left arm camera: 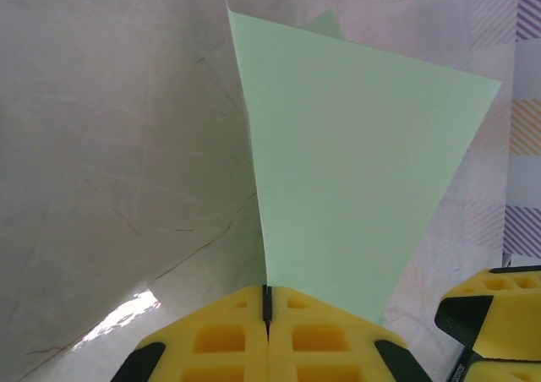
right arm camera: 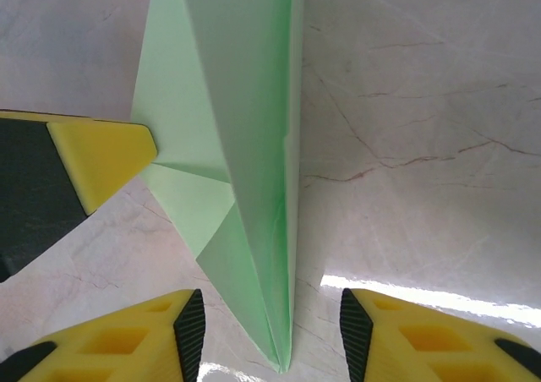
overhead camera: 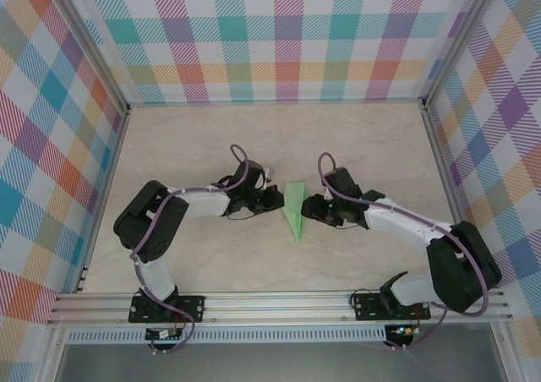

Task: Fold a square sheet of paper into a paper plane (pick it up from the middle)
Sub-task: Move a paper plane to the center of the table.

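The paper plane [overhead camera: 295, 206], nose toward the arm bases [overhead camera: 166, 305], is pinched along one side by the left claw [left arm camera: 267, 304], its tip inside the spread right claw [right arm camera: 272, 319].

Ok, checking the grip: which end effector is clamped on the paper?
The left end effector, shut tight on the edge of the paper plane; the right end effector stands open astride its pointed end.

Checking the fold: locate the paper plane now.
In the top view the paper plane sits at the middle of the table between the grippers, tip toward the near edge; the left gripper pinches its edge, the open right gripper straddles it.
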You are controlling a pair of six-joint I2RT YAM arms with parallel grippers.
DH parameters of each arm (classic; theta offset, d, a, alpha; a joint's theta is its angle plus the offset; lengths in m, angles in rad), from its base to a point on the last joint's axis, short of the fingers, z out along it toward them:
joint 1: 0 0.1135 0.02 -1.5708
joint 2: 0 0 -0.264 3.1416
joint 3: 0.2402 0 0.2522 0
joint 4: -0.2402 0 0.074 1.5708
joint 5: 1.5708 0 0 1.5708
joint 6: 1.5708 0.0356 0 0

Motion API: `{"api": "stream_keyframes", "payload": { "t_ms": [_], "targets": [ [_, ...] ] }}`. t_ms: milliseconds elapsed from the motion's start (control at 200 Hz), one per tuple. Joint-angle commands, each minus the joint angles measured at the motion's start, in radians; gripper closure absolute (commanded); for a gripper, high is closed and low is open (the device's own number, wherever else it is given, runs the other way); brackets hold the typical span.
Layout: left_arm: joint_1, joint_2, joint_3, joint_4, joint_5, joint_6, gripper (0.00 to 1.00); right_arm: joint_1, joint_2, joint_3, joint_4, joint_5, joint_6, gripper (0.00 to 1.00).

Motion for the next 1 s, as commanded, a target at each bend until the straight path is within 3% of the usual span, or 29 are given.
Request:
{"api": "stream_keyframes", "payload": {
  "t_ms": [0, 200, 425, 995],
  "targets": [
    [0.017, 0.010, -0.014, 0.034, 0.015, 0.009, 1.00, 0.024, 0.041, 0.059, 0.015, -0.028, -0.042, 0.55],
    [0.020, 0.023, -0.012, 0.025, 0.013, 0.018, 1.00, 0.057, 0.103, 0.099, 0.007, -0.015, -0.055, 0.63],
    [0.019, 0.030, -0.010, 0.017, 0.013, 0.023, 1.00, 0.076, 0.142, 0.132, -0.001, -0.005, -0.064, 0.65],
    [0.019, 0.031, -0.010, 0.000, 0.003, 0.028, 1.00, 0.081, 0.223, 0.190, -0.061, 0.075, -0.064, 0.57]
  ]
}}
